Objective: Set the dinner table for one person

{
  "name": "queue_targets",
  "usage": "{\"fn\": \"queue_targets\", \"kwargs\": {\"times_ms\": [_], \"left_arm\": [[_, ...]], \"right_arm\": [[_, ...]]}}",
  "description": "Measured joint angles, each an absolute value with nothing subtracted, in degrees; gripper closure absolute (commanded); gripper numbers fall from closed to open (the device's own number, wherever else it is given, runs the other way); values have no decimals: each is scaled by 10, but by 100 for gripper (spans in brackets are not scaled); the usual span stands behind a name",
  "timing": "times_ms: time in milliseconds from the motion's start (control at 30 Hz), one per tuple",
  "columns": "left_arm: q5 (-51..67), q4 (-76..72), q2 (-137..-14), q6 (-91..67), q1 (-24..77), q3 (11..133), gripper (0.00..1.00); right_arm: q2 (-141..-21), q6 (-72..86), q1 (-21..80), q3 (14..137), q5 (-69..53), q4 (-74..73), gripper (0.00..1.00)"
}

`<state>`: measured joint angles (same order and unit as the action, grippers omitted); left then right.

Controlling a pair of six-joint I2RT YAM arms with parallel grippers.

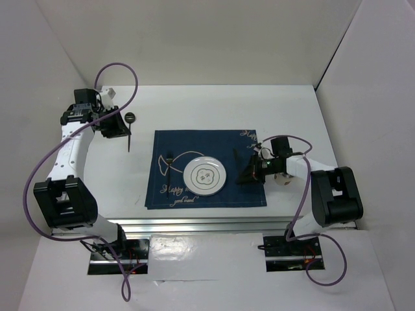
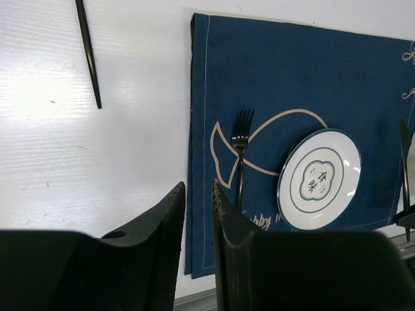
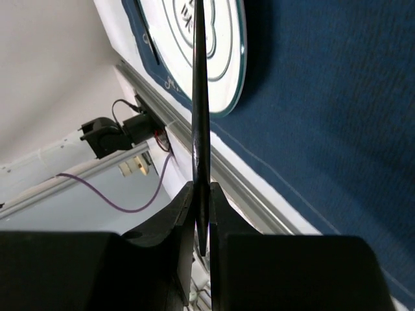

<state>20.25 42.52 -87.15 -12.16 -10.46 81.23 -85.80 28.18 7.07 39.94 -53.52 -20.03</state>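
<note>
The white tabletop (image 1: 214, 110) fills the workspace, with its aluminium rail (image 1: 194, 227) along the near edge. On it lies a navy placemat (image 1: 194, 146) carrying a plate (image 1: 205, 176) at its middle and a fork (image 2: 241, 139) just left of the plate.

The right pincer (image 3: 201, 194) is clamped on a thin dark knife (image 3: 200, 97), seen edge-on and held near its handle end. It is over the placemat just to the right of the plate. I cannot tell whether the knife touches the cloth. The left pincer (image 2: 198, 194) holds nothing, and its fingers stand only a narrow gap apart. It hovers over bare tabletop left of the placemat, near a dark spoon (image 1: 130, 118) that lies apart from the setting.

The main risk appears to be the knife. The grip is narrow and sits at one end, so the blade could pivot or slide as it is lowered. It could then land skewed, or clip the plate rim and nudge the plate off centre. Pressing down too far could drag and wrinkle the placemat, which would shift the fork too. The spoon looks awkward as well. Its handle is thin and lies flat on a smooth surface, so the fingers may skid it away, and the left pincer would likely need to open wider first.

Cursive script on the placemat's near left reads "Happy", with a second line too small to read. The plate's centre shows two characters inside a lobed frame, and they appear to read 食味.
</note>
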Motion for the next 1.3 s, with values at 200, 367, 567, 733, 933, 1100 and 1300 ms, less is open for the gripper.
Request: {"fn": "queue_targets", "kwargs": {"times_ms": [200, 367, 567, 733, 933, 1100, 1300], "left_arm": [[203, 429, -874, -122, -110, 812, 71], [203, 434, -874, -122, -114, 812, 71], [203, 434, -874, -122, -115, 812, 71], [203, 435, -874, -122, -115, 812, 71], [203, 435, -874, -121, -115, 812, 71], [203, 435, -874, -122, -115, 812, 71], [203, 435, -874, -122, -115, 812, 71]], "right_arm": [[-885, 320, 71, 398, -529, -145, 100], [-896, 340, 70, 398, -523, -110, 94], [-954, 347, 70, 386, -531, -79, 92], [-970, 345, 70, 378, -545, -56, 76], [-971, 349, 73, 378, -543, -58, 60], [-967, 346, 73, 378, -531, -72, 54], [-957, 344, 79, 372, -518, -84, 54]]}}
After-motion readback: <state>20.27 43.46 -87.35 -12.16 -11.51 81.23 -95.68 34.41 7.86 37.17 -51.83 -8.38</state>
